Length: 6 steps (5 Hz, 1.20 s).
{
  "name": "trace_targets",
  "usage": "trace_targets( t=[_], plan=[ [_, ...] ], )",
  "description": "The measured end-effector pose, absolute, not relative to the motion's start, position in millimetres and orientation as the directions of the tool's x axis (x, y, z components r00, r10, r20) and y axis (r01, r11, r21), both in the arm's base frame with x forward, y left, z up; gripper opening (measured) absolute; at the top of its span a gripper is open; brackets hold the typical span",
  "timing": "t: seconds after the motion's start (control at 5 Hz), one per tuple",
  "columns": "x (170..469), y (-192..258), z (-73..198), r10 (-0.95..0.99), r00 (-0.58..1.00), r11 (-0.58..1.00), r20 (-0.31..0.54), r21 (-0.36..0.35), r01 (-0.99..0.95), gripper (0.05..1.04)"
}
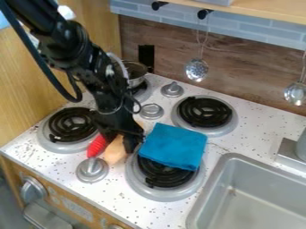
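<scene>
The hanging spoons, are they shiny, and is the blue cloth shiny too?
In the camera view, the left spoon and right spoon catch bright glints; there too, the blue cloth looks matte, without glare.

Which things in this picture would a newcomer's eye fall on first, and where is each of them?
Probably the bright blue cloth, lying partly over the nearest burner. Next, the black gripper, just left of the cloth, low over the stove top, with a red thing and a tan thing right by it.
</scene>
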<state>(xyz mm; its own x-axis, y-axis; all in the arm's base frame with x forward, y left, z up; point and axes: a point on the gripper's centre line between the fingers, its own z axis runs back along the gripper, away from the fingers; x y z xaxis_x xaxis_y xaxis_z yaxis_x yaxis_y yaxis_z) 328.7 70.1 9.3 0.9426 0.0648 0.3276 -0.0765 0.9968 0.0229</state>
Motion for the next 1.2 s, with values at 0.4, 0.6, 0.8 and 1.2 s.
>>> trace_targets(
  t=[0.4,0.6,0.8,1.2],
  plan=[
    [342,76,30,0.119,0.929,0.993,0.351,-0.027,-0.117,0.673],
    [353,92,44,0.170,0.908,0.985,0.382,-0.038,-0.168,0.673],
    [368,102,49,0.202,0.899,0.979,0.389,-0.049,-0.199,0.673],
    [400,117,43,0.270,0.898,0.963,0.348,-0.076,-0.260,0.673]
  ],
)
